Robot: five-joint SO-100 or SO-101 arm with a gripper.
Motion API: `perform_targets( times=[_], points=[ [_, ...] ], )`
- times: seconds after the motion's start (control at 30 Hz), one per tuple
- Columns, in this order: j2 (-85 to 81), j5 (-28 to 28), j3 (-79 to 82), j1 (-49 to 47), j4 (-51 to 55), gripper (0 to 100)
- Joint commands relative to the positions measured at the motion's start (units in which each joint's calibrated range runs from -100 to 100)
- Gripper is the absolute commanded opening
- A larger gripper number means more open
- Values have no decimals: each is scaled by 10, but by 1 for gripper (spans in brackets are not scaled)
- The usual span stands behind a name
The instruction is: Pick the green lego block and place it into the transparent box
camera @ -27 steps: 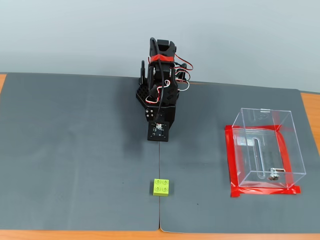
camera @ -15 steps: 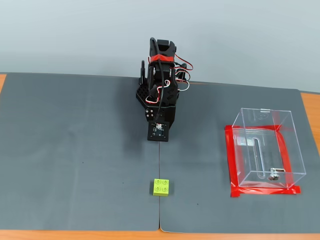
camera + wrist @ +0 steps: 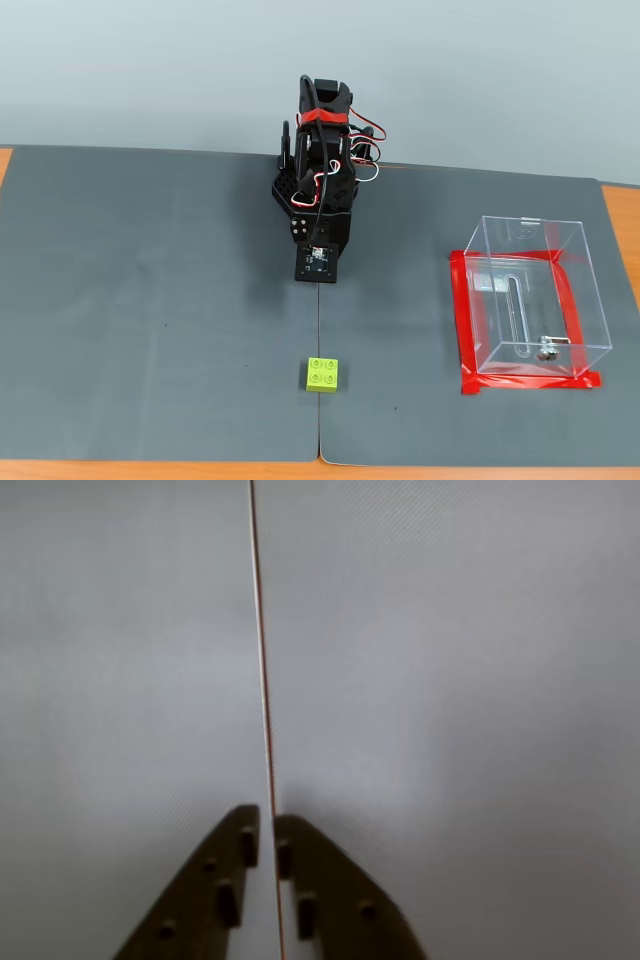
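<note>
Box (image 3: 530, 295) right of frame on red tape (image 3: 462, 320), holds only a metal fitting (image 3: 546, 351) | brick (image 3: 322, 374) lower centre on tabletop (image 3: 150, 300) | tool (image 3: 266, 830) nearly together, empty | no legible writing

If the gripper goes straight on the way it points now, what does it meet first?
Probably the grey mat alone. In the wrist view the gripper is shut and aimed along the mat seam, with nothing ahead. The green lego block lies further along that seam, outside that view.
</note>
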Motion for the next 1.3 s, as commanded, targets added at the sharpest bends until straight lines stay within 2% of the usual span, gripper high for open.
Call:
perform_targets(
  times=[0.0,1.27],
  points=[
    [0,1,-38,-2,3,2],
    [0,1,-38,-2,3,2]
  ],
)
